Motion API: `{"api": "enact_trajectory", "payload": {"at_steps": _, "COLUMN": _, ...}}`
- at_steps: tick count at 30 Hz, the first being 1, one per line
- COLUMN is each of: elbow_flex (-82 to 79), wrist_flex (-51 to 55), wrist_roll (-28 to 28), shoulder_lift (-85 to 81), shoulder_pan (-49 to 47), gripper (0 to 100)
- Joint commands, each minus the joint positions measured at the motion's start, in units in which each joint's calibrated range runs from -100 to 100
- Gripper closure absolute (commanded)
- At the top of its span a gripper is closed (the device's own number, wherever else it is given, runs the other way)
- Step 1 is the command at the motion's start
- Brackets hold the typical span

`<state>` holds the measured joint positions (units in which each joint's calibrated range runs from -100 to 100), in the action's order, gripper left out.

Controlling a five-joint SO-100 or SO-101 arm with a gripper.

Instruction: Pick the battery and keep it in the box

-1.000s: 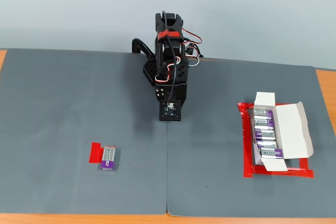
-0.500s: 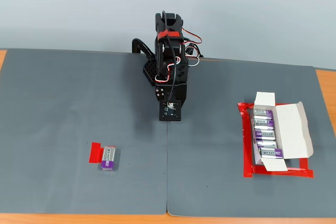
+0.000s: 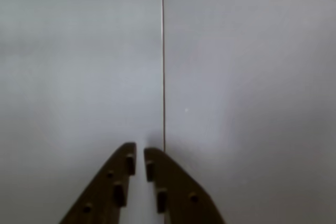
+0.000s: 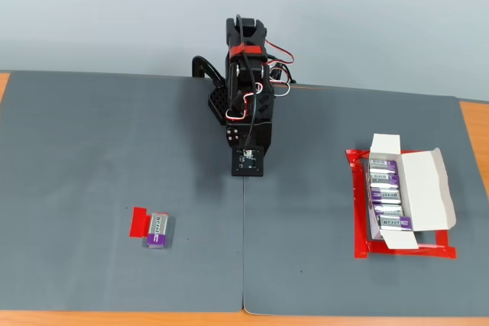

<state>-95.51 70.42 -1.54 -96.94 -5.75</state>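
The battery (image 4: 157,230), silver-grey and purple, lies flat on the grey mat at the front left of the fixed view, its left end on a red tape patch (image 4: 139,222). The white box (image 4: 428,188) lies open at the right with its flaps out, and several batteries (image 4: 386,192) sit in a row inside. My arm (image 4: 246,97) is folded at the back middle, far from both. In the wrist view my gripper (image 3: 139,150) points at bare mat, its dark fingers (image 3: 118,182) nearly together and empty. Battery and box are out of the wrist view.
A red tape outline (image 4: 359,211) frames the box. A seam (image 4: 244,250) splits the grey mat down the middle and shows as a thin line in the wrist view (image 3: 163,61). The wooden table edge (image 4: 474,124) shows at the right.
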Motion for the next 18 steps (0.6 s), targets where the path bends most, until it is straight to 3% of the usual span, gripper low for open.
{"api": "enact_trajectory", "payload": {"at_steps": 1, "elbow_flex": 7.5, "wrist_flex": -3.3, "wrist_roll": 0.3, "shoulder_lift": 8.0, "shoulder_pan": 0.4, "gripper": 98}}
{"api": "enact_trajectory", "payload": {"at_steps": 9, "elbow_flex": 22.9, "wrist_flex": -14.1, "wrist_roll": 0.3, "shoulder_lift": 29.1, "shoulder_pan": 2.4, "gripper": 98}}
{"api": "enact_trajectory", "payload": {"at_steps": 18, "elbow_flex": 39.7, "wrist_flex": -15.2, "wrist_roll": 0.5, "shoulder_lift": 44.2, "shoulder_pan": 6.8, "gripper": 98}}
